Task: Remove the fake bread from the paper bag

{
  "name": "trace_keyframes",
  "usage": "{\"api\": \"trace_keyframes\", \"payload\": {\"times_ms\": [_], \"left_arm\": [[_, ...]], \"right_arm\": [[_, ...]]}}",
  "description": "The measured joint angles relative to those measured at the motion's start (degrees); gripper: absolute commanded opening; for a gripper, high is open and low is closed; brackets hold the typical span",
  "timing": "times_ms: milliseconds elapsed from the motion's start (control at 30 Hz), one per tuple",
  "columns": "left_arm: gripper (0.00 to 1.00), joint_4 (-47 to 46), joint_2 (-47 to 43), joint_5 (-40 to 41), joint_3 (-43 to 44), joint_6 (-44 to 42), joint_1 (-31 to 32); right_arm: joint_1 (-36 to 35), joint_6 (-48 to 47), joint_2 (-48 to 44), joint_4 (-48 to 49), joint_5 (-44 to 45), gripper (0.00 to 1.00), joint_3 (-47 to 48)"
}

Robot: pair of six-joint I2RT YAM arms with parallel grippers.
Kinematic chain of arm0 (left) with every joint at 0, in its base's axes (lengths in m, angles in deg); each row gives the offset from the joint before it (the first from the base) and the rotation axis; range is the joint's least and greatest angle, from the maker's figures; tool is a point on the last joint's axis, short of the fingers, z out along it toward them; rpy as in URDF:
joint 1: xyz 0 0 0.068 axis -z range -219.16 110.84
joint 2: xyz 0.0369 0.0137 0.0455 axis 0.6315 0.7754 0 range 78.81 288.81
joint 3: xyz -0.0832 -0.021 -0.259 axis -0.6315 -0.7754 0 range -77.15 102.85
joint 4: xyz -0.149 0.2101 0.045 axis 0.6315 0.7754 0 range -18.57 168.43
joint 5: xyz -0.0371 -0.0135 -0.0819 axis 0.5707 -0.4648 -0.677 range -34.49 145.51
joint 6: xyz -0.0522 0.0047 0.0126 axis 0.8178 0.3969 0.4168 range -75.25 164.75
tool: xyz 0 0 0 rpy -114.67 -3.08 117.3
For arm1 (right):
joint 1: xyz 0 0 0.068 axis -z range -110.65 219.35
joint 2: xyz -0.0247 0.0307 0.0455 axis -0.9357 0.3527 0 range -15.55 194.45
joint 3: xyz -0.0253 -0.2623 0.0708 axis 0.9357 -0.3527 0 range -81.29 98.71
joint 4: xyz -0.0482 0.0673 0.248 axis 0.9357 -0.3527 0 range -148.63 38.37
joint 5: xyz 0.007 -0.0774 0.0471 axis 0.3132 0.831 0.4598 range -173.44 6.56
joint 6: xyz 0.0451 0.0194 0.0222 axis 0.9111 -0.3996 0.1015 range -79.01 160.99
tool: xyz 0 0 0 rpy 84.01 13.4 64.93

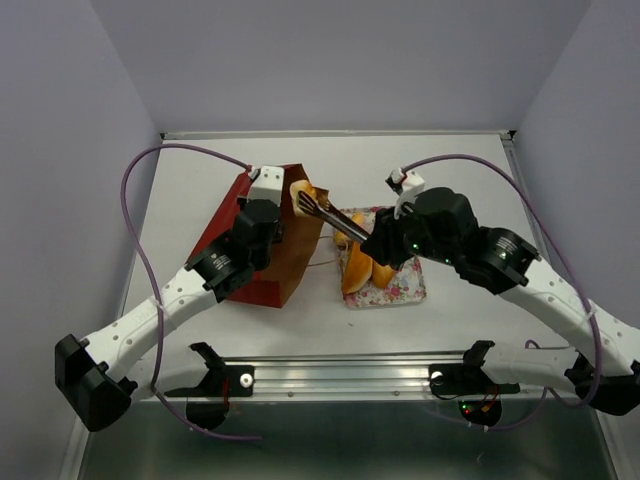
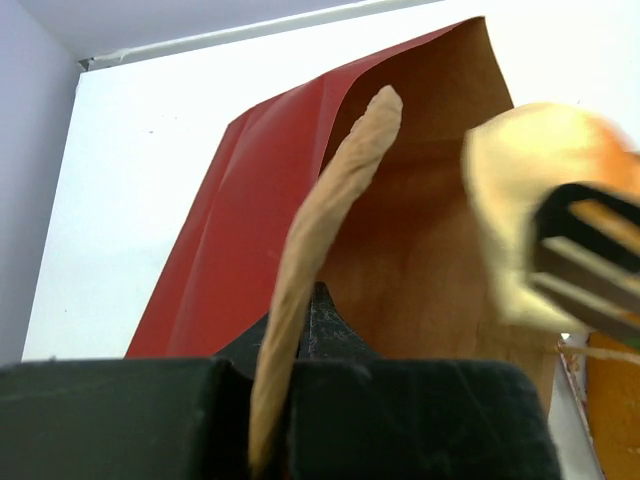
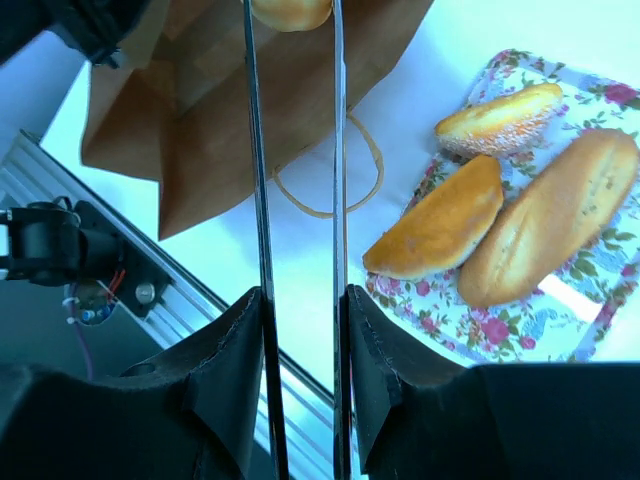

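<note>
The paper bag [image 1: 290,260] rests on the table left of centre, red outside and brown inside, with its mouth turned toward the right arm. The left gripper [image 2: 305,330] is clamped fully shut on the bag's tan cord handle [image 2: 330,200]. This looks meant to pull the upper wall up and back, so the mouth gapes and the bag cannot slide while the other arm works. The right gripper [image 3: 300,305] does not hold bread directly. Its jaws are drawn most of the way in around a pair of metal tongs [image 1: 330,221], pressing the two long arms toward each other. The tongs give it a slim reach into the bag that its own blunt fingers would lack. At the far tips the tongs pinch the round bun [image 1: 302,190], which hangs off the table right at the bag's opening, in front of the brown inner wall. Whether it is fully clear of the rim is hard to tell. The other three pieces, a pale-ended roll [image 3: 500,118] and two elongated loaves [image 3: 440,225] [image 3: 550,215], lie side by side on the floral tray [image 1: 405,285] just right of the bag. The bun is therefore probably the last piece, though the bag's depths are hidden. The tray sits close, so carrying the bun across should be a short swing to the right.
</note>
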Motion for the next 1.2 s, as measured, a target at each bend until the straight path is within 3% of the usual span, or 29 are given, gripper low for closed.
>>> {"api": "trace_keyframes", "payload": {"times_ms": [233,467,1033,1100,1200], "left_arm": [[0.0,-0.4,2.1,1.2,0.9,1.8,0.0],[0.0,-0.2,2.5,2.3,4.0,4.3,0.0],[0.0,-0.6,-5.6,-1.0,4.4,6.0,-0.3],[0.0,-0.3,-5.1,-1.2,4.5,6.4,-0.4],[0.0,0.6,-3.6,-1.2,5.0,7.2,-0.4]], "right_arm": [[0.0,8.8,-5.7,-15.4,12.9,0.08,6.2],[0.0,20.7,-3.5,-33.0,23.5,0.13,5.9],[0.0,32.5,-8.4,-38.3,15.9,0.2,-11.0],[0.0,32.5,-7.2,-38.1,14.6,0.24,-11.3],[0.0,32.0,-6.3,-38.1,13.6,0.44,-11.3]]}}
